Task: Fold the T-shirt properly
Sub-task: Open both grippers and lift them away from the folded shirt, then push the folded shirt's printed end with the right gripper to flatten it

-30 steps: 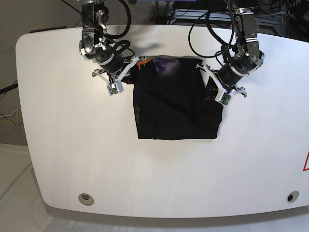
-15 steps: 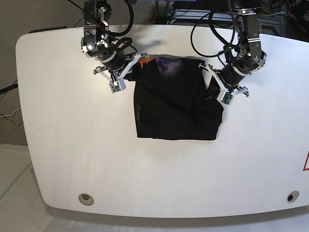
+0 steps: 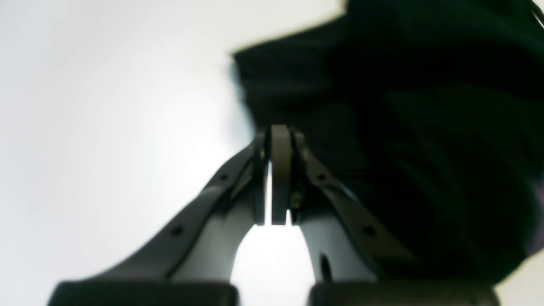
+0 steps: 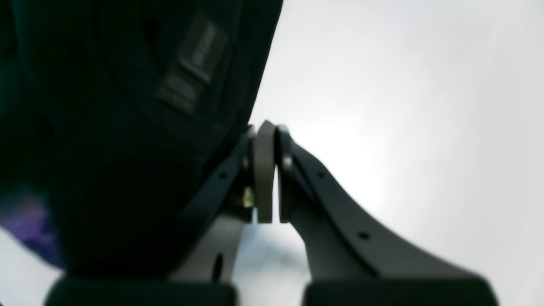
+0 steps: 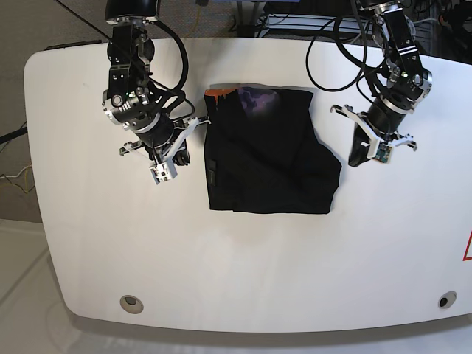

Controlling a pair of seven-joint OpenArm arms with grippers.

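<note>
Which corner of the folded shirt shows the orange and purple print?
The far corner of the T-shirt on the right gripper's side: orange sits at its tip, purple just beside it. The other three corners are plain black.

Even bright overhead light seen in the base view, tabletop (image 5: 258, 258) nearly blown out, soft shadows cast beside both arms, wrist views badly blurred, T-shirt (image 3: 425, 148) rendered as mostly black, white glare behind
</note>
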